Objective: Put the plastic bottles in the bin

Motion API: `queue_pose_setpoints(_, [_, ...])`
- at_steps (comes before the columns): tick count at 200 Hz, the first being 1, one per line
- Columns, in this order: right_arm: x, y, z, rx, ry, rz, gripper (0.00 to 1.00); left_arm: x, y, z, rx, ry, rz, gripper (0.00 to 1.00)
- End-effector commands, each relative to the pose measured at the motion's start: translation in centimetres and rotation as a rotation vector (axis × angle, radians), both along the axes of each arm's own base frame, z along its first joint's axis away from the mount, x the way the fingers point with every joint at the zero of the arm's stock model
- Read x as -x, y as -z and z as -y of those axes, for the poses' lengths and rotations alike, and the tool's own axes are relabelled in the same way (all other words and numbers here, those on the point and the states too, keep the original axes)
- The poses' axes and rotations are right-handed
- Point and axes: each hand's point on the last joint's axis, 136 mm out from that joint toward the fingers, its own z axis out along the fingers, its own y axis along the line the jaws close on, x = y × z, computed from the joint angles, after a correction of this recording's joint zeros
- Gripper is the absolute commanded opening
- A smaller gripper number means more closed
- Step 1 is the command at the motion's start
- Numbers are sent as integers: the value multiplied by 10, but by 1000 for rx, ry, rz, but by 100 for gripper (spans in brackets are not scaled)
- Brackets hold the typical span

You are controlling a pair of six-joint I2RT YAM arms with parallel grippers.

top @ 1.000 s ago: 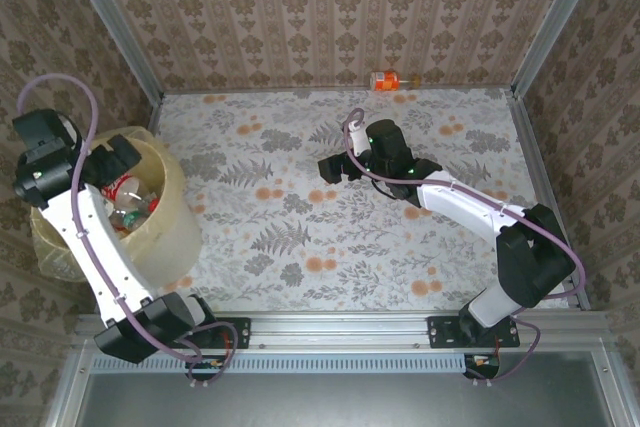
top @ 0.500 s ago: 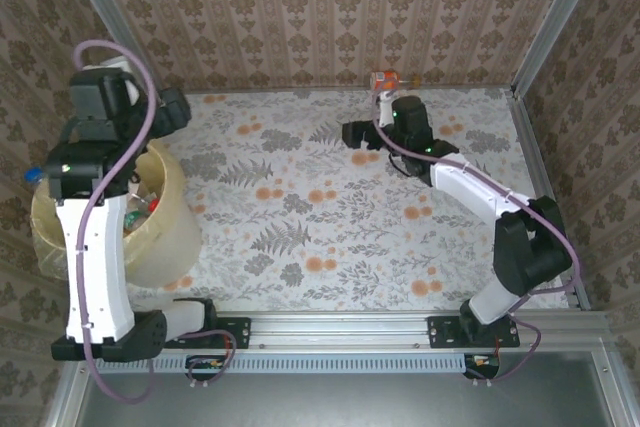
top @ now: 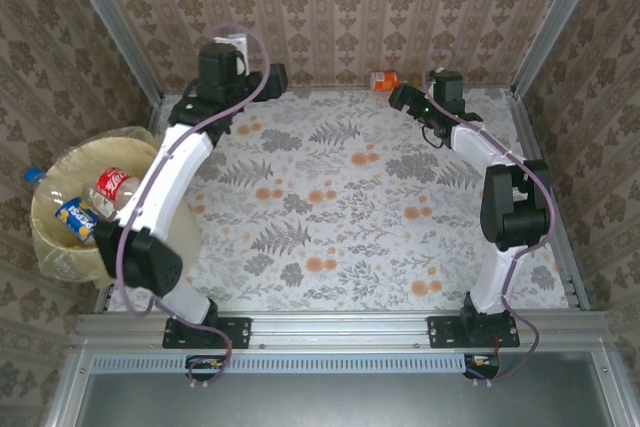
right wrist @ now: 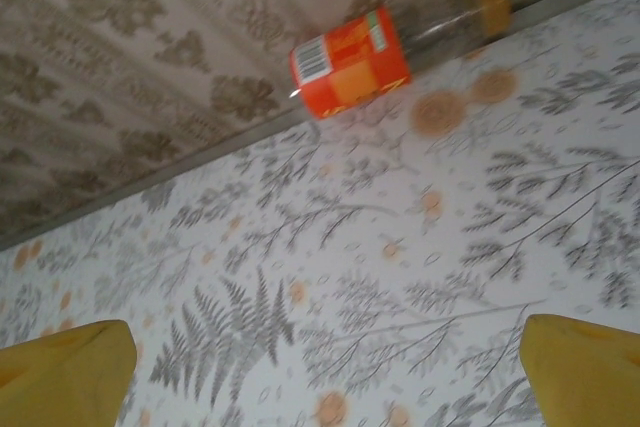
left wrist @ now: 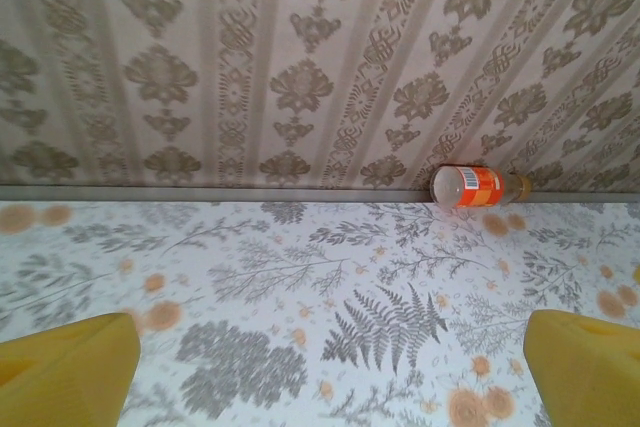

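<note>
One plastic bottle with an orange label lies on its side against the back wall. It also appears in the left wrist view and, with its yellow cap, in the right wrist view. My right gripper hangs open just right of it, jaws empty. Further left along the back wall, my left gripper is open and empty too, facing that bottle. The pale yellow bin stands at the left edge, holding a red-labelled bottle and a blue-labelled bottle.
A bottle with a blue cap pokes out at the bin's far left rim. Patterned walls close in the floral table at the back and sides, with metal rails at the corners. The left arm reaches over the bin's right side.
The left arm swung from over the bin across to the back wall. The right arm moved from mid-table back toward the orange-labelled bottle. Both grippers stayed open.
</note>
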Motion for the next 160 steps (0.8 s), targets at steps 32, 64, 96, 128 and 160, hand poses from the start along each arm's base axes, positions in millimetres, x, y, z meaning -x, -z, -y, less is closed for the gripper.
queue_pose_setpoints(32, [-54, 7, 33, -83, 89, 13, 100, -89, 15, 62, 176, 88, 150, 100])
queue_pose_setpoints(64, [-88, 22, 47, -91, 129, -12, 100, -141, 49, 84, 214, 80, 145, 100])
queue_pose_setpoints(96, [-121, 35, 55, -115, 137, 1, 100, -177, 63, 111, 315, 138, 224, 100])
queue_pose_setpoints(128, [-153, 52, 60, -123, 118, -1, 100, -204, 76, 131, 402, 194, 310, 100])
queue_pose_setpoints(160, [-173, 66, 68, -155, 121, 17, 100, -212, 92, 140, 475, 252, 309, 100])
